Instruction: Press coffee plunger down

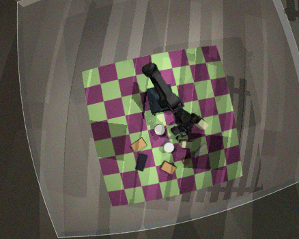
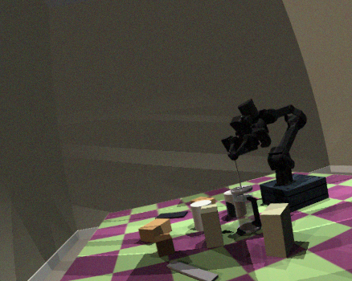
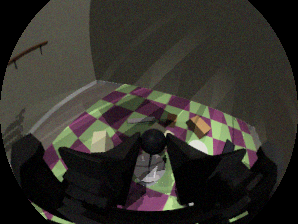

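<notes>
The fingers of the gripper [image 2: 232, 154] are clamped on the plunger knob [image 3: 152, 140]. The rod [image 2: 238, 172] is seen fully raised above the coffee press [image 2: 239, 202], which stands upright on the checkered mat [image 2: 334, 237] beside a white cup [image 2: 199, 213]. The grasp is judged done; pressing and release remain. The contents of either container cannot be told.

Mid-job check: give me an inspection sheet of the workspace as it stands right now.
Surface: checkered mat, purple and green.
Job's things: coffee press upright; plunger knob raised on its rod.
Clutter: tan blocks, orange boxes, white cup, dark flat slab, grey slab.
Grippers: gripper shut on plunger knob.
Cables: nothing seen.
Surroundings: curved grey wall, pale floor edge.
</notes>
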